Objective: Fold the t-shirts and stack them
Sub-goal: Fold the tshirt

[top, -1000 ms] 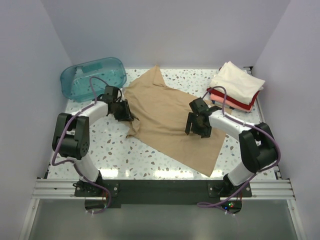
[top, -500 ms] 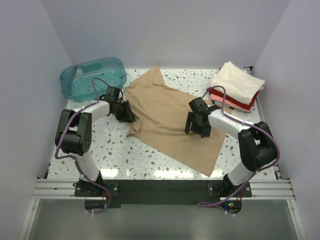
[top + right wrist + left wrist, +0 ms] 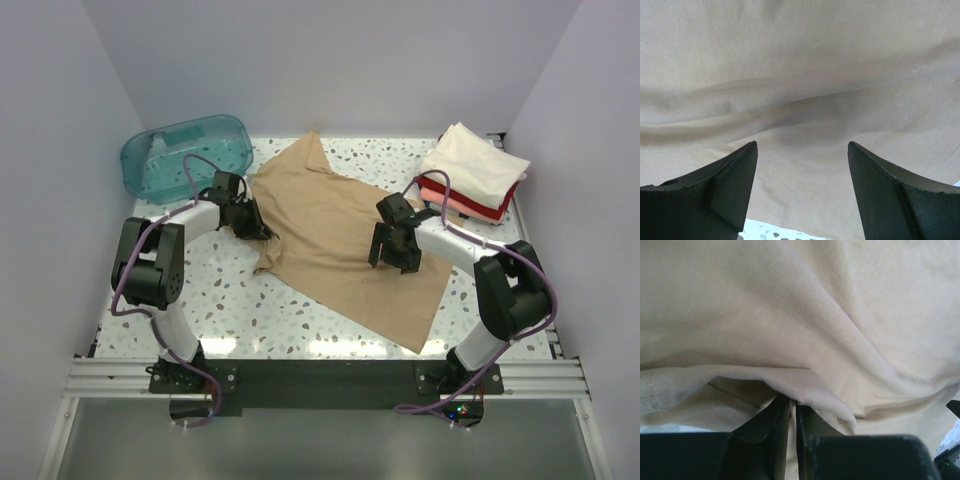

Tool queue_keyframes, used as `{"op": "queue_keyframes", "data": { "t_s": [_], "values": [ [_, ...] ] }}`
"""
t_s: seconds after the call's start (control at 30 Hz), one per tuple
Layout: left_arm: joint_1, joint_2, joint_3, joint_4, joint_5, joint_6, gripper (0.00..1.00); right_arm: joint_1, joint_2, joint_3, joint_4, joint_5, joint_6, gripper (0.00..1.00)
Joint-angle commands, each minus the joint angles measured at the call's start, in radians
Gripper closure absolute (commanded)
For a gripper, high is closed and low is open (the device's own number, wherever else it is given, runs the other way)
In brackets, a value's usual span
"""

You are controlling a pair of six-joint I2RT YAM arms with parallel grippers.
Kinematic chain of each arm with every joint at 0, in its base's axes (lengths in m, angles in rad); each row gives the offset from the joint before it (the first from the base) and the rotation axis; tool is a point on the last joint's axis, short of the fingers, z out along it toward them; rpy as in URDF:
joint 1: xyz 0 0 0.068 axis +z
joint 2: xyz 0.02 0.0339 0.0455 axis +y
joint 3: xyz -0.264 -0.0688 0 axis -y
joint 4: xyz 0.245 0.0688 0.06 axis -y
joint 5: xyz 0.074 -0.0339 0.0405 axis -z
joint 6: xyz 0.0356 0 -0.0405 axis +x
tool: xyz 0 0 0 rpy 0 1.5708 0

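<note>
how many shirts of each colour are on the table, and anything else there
tan t-shirt: 1
cream-white t-shirt: 1
red t-shirt: 1
pink t-shirt: 1
teal plastic tub: 1
total: 5

Bright, even light from above; white glare on the table near the lower frame. Soft shadows lie in the tan shirt folds.

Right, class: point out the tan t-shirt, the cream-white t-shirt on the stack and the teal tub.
tan t-shirt [image 3: 325,215], top external view, middle of the spread cloth.
cream-white t-shirt [image 3: 475,160], top external view, its folded top face.
teal tub [image 3: 160,175], top external view, its left inside.
</note>
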State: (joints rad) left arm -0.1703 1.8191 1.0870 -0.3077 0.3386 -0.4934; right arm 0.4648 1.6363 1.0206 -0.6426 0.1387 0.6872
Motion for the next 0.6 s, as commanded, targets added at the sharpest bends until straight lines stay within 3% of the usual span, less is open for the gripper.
{"op": "queue_keyframes", "data": {
  "t_s": [0.0, 0.13, 0.57],
  "values": [
    [-0.001, 0.005, 0.036, 0.047, 0.031, -0.013, 0.88, 0.002, 0.008, 0.039, -0.014, 0.006, -0.009, 0.24],
    [-0.001, 0.002, 0.040, 0.047, 0.043, -0.013, 1.00, 0.005, 0.008, 0.041, -0.015, 0.007, -0.008, 0.24],
    [0.029, -0.213, -0.012, -0.053, -0.016, -0.014, 1.00, 0.003, -0.056, -0.002, -0.048, 0.042, -0.002, 0.23]
  ]
}}
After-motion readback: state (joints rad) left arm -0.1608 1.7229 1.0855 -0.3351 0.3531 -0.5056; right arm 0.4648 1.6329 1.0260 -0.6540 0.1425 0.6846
